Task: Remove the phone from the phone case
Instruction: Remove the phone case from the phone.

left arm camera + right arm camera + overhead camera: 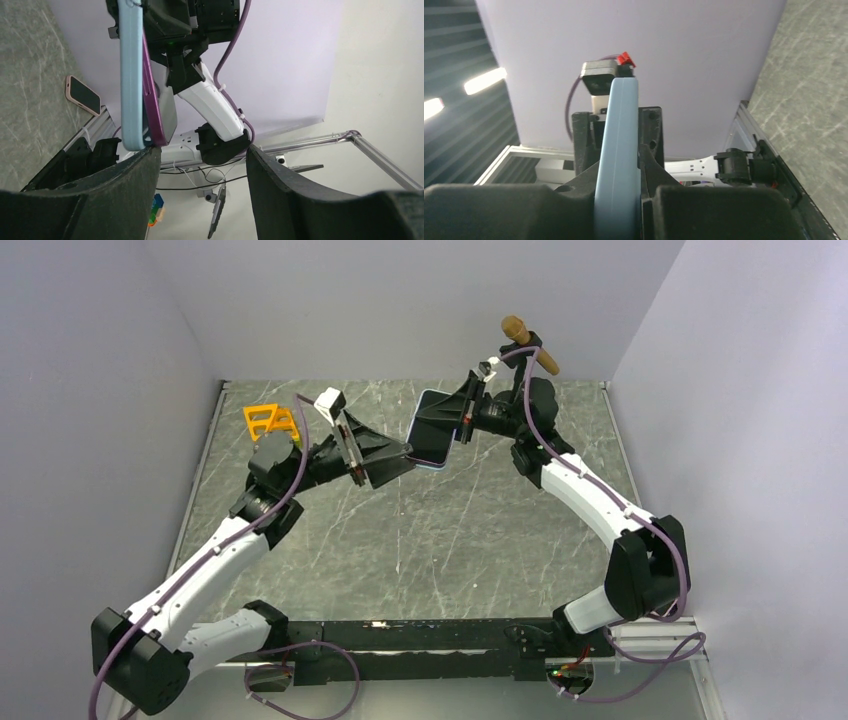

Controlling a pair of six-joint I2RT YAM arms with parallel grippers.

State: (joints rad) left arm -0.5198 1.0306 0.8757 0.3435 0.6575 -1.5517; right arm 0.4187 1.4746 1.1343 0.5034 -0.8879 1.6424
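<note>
- My right claw (463, 423) is shut tight on the phone case (432, 430).
- It holds the case up in the air, over the far part of the table (420, 550).
- From the right wrist camera, the light blue case stands on its thin edge. It is pinched between the two black fingers (651, 145).
- The phone (154, 102) is in the case. From the left wrist camera I see its purple edge and dark glass lying against the blue case.
- I cannot tell if the phone sits all the way in or is a bit loose at the bottom.
- My left claw (202, 150) is open, with its two fingers far apart.
- The left claw points at the phone from the other side, so the two claws face each other.
- The bottom corner of the case is right at the tip of one left finger (125, 192). I cannot tell if they touch.
- The case is not in the gap between the left fingers. It is off to one side of it.
- An orange thing (270, 421) sits on the table in the far left corner, behind my left arm.
- A brown wooden thing (527, 341) is up by the back wall, above my right claw.
- A small phone with a pink edge (82, 95) lies flat on the table, well away from both claws.
</note>
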